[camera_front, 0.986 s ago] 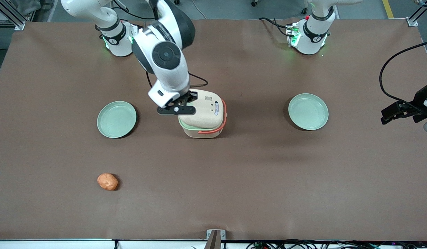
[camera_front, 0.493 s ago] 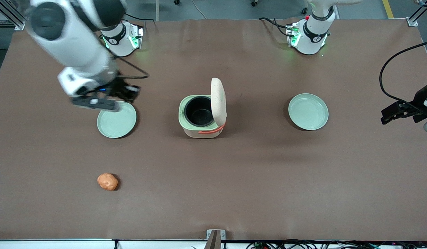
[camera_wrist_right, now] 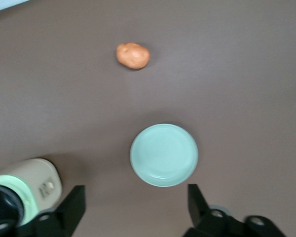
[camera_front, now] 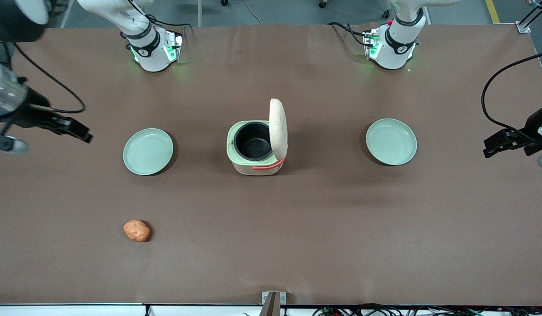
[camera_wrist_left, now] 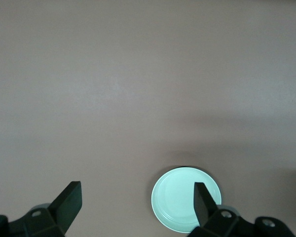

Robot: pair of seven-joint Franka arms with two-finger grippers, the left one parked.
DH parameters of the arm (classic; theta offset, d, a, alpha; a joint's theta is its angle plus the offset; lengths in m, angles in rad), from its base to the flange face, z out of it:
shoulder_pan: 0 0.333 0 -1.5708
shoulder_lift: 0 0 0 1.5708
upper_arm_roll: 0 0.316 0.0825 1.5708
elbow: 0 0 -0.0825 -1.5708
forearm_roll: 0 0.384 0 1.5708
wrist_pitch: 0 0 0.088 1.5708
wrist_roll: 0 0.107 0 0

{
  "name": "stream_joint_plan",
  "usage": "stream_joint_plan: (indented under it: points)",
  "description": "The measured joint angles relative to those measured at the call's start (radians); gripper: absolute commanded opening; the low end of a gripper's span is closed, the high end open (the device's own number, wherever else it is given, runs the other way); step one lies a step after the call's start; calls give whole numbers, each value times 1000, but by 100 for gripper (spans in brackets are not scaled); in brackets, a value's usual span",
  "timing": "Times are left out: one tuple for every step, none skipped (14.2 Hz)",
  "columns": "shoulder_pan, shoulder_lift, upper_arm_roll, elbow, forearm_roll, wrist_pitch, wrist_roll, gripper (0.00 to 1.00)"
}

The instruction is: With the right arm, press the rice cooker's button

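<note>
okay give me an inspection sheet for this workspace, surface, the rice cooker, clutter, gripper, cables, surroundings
Surface: brown table, flat, no spills seen.
Job's things: rice cooker mid-table, lid standing open, black inner pot looks empty.
Clutter: two pale green plates, one each side of the cooker, both empty; orange potato-like lump nearer the front camera.
Grippers: right arm's gripper open, holding nothing, at the working arm's end of the table, apart from the cooker.
Cables: black cable looping from the right arm.
Surroundings: grey floor, metal frame posts at corners.
</note>
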Motion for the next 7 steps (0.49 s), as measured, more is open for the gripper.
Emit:
stream_joint_plan:
  points:
    - [-31, -2, 0, 21, 0, -33, -66, 100]
    - [-60, -6, 0, 33, 0, -55, -136, 100]
    - [-90, -11, 1, 37, 0, -65, -210, 100]
    - [-118, -19, 1, 38, 0, -67, -271, 100]
    - [-138, -27, 1, 38, -2, -68, -304, 100]
    - [-144, -38, 1, 36, -10, -66, -319, 100]
    - [-144, -50, 6, 28, -22, -57, -321, 100]
